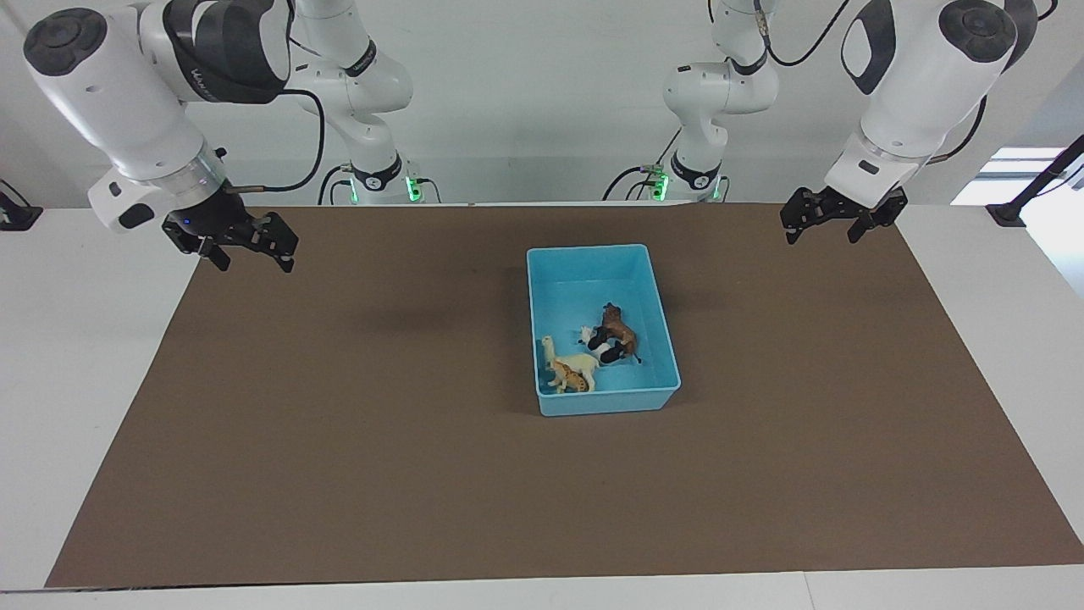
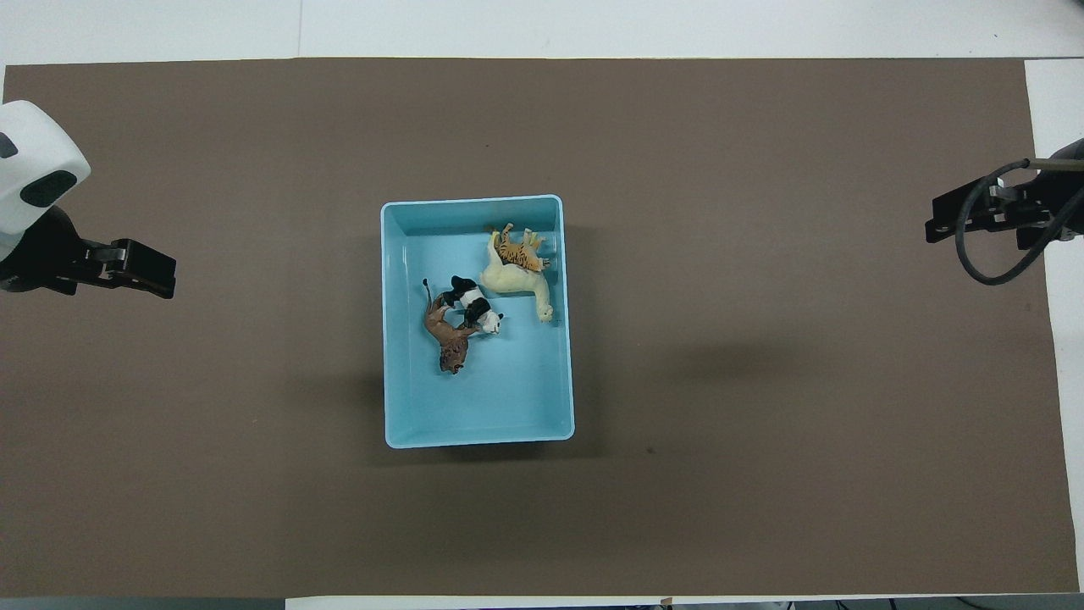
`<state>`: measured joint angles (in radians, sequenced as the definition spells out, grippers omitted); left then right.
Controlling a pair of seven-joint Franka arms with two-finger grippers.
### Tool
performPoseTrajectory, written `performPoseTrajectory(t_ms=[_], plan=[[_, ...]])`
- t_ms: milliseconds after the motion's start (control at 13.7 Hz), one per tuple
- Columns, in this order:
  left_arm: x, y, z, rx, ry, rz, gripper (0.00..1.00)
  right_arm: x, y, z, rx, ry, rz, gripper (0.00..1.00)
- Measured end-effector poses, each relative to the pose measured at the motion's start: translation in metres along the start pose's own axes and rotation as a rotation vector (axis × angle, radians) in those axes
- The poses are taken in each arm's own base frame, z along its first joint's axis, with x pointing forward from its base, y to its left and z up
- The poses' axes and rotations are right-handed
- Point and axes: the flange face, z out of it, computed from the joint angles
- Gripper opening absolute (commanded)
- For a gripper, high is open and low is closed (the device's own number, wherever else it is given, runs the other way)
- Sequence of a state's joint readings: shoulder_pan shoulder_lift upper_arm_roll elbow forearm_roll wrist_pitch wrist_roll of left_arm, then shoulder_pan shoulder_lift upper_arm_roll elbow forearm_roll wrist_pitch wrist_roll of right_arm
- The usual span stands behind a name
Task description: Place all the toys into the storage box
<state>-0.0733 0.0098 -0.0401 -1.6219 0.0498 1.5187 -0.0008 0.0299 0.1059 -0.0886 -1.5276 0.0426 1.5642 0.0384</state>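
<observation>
The light blue storage box (image 1: pixel 589 249) stands in the middle of the brown mat, and it also shows in the overhead view (image 2: pixel 478 440). All four toys lie inside it, in the half farther from the robots. The cream-white horse (image 1: pixel 576 364) (image 2: pixel 515 280) lies against the orange tiger (image 1: pixel 574 380) (image 2: pixel 518 251). The black-and-white panda (image 1: pixel 601 346) (image 2: pixel 472 305) lies against the brown lion (image 1: pixel 621 329) (image 2: pixel 446 335). My left gripper (image 1: pixel 826 233) (image 2: pixel 144 269) is open and empty, up over the mat's edge at its own end. My right gripper (image 1: pixel 254 258) (image 2: pixel 953 222) is open and empty, up over the mat's edge at its own end.
The brown mat (image 1: pixel 339 424) covers most of the white table. The box is the only thing standing on it. Both arms wait raised at the two ends of the table, well apart from the box.
</observation>
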Motion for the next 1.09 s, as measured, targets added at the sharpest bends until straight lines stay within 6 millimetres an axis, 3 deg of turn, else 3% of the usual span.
performPoseTrajectory(t_ms=[1094], plan=[[0.0089,-0.0024,-0.0051,-0.031,0.08,-0.01,1.0,-0.0041,0.0067,-0.0057,-0.029,0.01,-0.005,1.0]])
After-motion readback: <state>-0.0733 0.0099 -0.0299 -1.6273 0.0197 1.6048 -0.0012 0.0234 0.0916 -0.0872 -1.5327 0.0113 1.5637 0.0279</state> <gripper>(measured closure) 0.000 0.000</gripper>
